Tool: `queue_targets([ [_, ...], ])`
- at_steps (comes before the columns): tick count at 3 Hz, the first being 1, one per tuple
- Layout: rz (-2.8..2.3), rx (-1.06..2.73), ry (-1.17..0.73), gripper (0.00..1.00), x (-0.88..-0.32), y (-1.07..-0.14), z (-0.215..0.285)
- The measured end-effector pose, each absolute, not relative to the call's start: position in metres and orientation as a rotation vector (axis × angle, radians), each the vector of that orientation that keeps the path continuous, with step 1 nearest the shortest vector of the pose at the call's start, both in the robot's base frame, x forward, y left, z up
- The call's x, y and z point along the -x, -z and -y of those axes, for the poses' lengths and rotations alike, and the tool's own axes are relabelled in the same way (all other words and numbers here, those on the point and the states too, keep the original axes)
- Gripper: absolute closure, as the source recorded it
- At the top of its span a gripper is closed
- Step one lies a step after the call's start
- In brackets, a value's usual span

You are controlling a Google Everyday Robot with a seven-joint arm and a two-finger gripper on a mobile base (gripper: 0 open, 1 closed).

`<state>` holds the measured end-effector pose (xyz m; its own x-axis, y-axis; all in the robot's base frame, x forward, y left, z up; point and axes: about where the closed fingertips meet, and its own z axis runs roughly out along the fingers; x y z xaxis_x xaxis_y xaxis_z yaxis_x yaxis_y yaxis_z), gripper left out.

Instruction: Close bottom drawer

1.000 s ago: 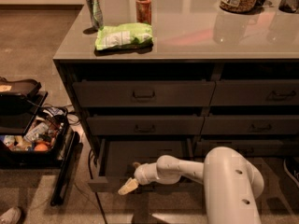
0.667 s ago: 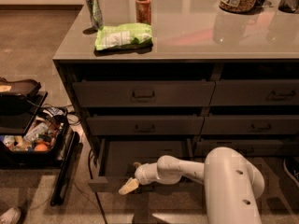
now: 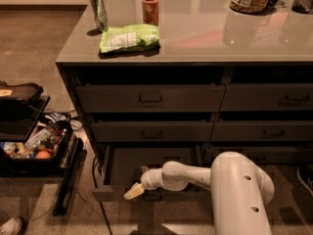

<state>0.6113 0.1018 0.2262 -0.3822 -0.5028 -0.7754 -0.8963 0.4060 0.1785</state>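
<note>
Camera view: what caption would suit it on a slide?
Robot's end effector at the front of the open bottom drawer.

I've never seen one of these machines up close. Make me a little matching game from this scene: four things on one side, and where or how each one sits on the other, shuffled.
Things:
1. bottom drawer
2. pincer
3. green bag
4. red can

Places or states:
A. low down, at the front edge of the open drawer
B. pulled out from the cabinet
C. standing upright, just behind the bag
D. lying flat on the counter

Pairs: 1-B, 2-A, 3-D, 4-C
</note>
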Motion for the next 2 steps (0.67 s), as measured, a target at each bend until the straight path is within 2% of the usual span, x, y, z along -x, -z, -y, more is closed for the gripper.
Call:
queue_targets([
  [1,-2.011,1.183,-0.838,0.00,-0.622,-0.227,-0.099],
  [2,-2.098,1.085,-0.854,0.00,-0.653,-0.201,-0.070],
])
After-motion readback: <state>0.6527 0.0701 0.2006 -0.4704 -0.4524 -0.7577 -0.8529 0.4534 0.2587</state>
